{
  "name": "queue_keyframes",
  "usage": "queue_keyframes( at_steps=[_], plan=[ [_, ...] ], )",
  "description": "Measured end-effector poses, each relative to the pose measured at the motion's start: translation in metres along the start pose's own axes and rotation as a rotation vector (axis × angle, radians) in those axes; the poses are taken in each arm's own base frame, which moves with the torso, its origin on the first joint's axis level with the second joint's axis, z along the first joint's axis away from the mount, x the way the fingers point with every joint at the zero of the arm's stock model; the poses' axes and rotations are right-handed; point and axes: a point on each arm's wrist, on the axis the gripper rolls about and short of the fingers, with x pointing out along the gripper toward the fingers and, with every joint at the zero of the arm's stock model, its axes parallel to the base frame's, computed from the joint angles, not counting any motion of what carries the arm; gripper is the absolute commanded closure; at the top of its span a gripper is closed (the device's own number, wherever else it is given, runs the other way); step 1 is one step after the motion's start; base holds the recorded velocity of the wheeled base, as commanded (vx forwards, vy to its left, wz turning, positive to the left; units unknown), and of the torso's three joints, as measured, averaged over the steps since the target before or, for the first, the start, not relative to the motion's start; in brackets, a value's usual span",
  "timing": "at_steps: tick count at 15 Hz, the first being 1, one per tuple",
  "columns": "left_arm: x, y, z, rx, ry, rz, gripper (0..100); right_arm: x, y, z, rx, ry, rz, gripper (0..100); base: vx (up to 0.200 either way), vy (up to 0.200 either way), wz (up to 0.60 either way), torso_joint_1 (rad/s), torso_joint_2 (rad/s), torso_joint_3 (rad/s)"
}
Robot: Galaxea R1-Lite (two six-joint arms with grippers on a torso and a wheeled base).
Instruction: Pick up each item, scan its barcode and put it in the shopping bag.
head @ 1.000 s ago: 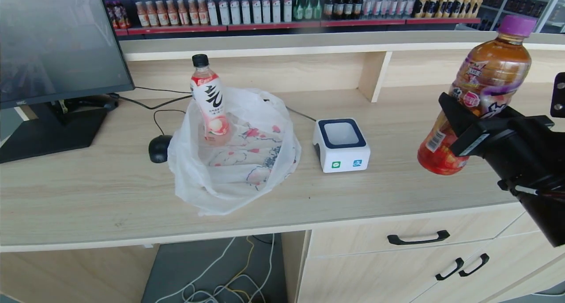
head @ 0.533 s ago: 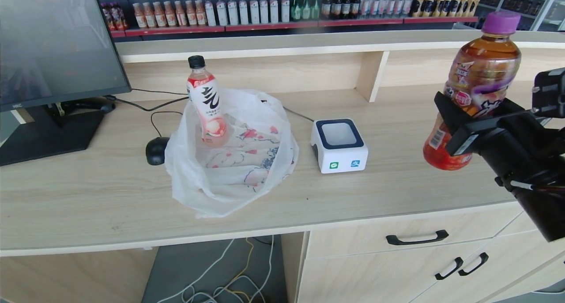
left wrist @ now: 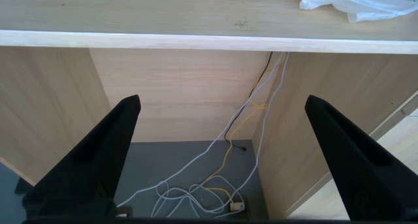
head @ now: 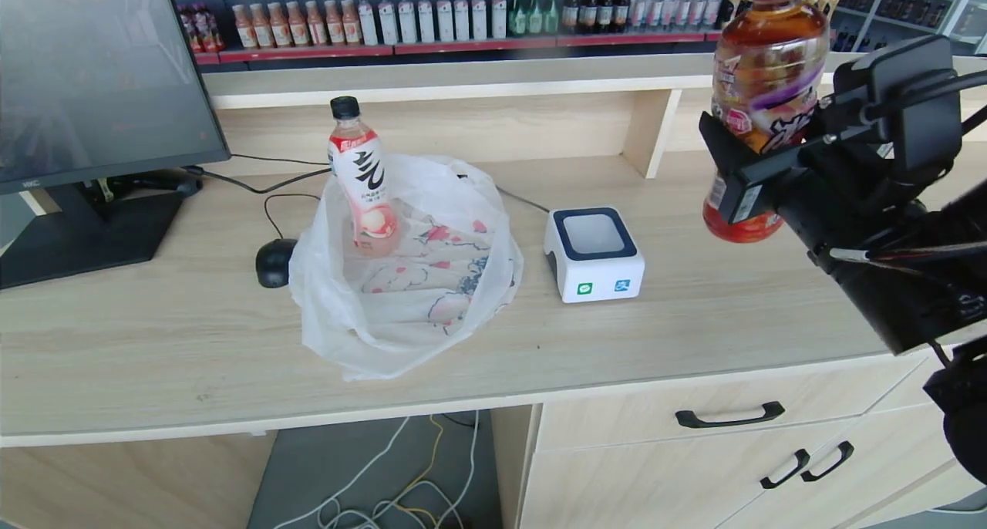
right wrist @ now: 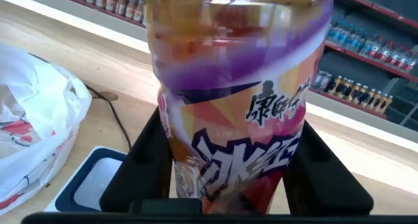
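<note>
the amber plastic drink bottle with a purple cap was held in the air to the right of the white box scanner with a dark blue window frame, and clearly higher than it. the right gripper had its black fingers clenched around the lower half of the bottle, one on each side. the bottle stood almost upright, cap up and base down, not touching the light wooden worktop.

from the fingers the scanner lay to the left and downward, with its window facing up. a pale patch low on the bottle's side looked like the barcode, but a finger partly covered it and i could not be sure. i judged that the bottle's long axis would have to lean so that this side meets the window.

left of the scanner, just beside it, the white thin plastic shopping bag lay open, with a pink-labelled bottle with a black cap standing in it.

the left gripper was far from the scanner, below the worktop's edge, its fingers spread wide and holding nothing. so the right arm was the nearer one.
</note>
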Motion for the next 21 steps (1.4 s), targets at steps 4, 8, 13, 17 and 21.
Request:
queue_keyframes(
  at_steps=[4, 8, 13, 17, 21],
  plan=[
    [0.0, 0.0, 0.0, 0.0, 0.0, 0.0, 0, 0.006, 0.024, 0.01, -0.152, -0.084, 0.135, 100, 0.0, 0.0, 0.0, 0.0, 0.0, 0.0],
    [0.0, 0.0, 0.0, 0.0, 0.0, 0.0, 0, 0.012, 0.036, 0.011, -0.244, -0.175, 0.237, 100, 0.0, 0.0, 0.0, 0.0, 0.0, 0.0],
    [0.0, 0.0, 0.0, 0.0, 0.0, 0.0, 0, 0.022, 0.05, -0.011, -0.319, -0.23, 0.379, 100, 0.0, 0.0, 0.0, 0.0, 0.0, 0.0],
    [0.0, 0.0, 0.0, 0.0, 0.0, 0.0, 0, 0.041, 0.059, -0.026, -0.412, -0.316, 0.432, 100, 0.0, 0.0, 0.0, 0.0, 0.0, 0.0],
    [0.0, 0.0, 0.0, 0.0, 0.0, 0.0, 0, 0.052, 0.055, -0.051, -0.504, -0.36, 0.49, 100, 0.0, 0.0, 0.0, 0.0, 0.0, 0.0]
  ],
)
